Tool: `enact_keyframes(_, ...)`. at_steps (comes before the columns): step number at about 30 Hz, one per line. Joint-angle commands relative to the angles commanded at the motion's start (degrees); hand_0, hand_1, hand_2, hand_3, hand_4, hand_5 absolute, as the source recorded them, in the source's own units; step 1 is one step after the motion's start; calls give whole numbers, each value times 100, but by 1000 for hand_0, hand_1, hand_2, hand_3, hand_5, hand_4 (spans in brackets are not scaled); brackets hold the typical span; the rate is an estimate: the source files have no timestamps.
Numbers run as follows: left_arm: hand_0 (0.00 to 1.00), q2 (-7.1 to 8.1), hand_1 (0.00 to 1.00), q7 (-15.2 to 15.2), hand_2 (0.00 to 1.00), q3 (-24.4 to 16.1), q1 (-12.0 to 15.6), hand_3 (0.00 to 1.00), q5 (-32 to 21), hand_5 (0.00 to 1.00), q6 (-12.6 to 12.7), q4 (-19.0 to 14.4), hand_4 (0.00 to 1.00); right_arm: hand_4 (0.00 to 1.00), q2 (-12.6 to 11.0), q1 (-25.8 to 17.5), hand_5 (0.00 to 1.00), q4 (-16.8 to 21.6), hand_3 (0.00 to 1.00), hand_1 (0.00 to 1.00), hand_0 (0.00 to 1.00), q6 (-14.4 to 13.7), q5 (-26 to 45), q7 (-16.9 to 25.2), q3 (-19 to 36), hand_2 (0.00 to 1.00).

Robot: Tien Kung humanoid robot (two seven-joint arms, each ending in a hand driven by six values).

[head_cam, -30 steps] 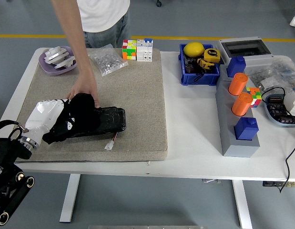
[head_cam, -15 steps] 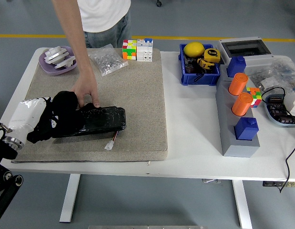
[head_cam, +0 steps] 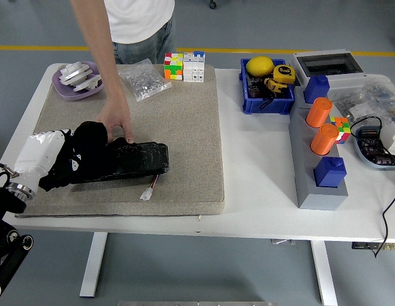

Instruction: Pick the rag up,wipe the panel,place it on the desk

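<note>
Rag (head_cam: 89, 153), black and crumpled, sits bunched over the left end of the glossy black panel (head_cam: 130, 162), which lies on a coarse beige mat (head_cam: 184, 127) on the white desk (head_cam: 261, 191). From the head view, the robot's left hand (head_cam: 41, 156), white-shelled, presses into the rag; its fingers are buried in the cloth, apparently gripping it. A person's hand (head_cam: 115, 124) rests on the panel's far edge just beside the rag. A blue bin (head_cam: 267, 102) holds a yellow ball (head_cam: 260, 65) and a yellow tape measure (head_cam: 283, 73). A purple dish (head_cam: 76, 81) holds white ridged parts. Two orange cylinders (head_cam: 321, 124) stand on a grey block.
</note>
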Motion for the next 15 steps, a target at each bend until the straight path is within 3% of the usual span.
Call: enact_keyframes(15,269,-109,284,96,549,1186,-394,514,0,2,-121,-105,313,998,-15,34,501,0,613,642,768,6,-83,7,101,682)
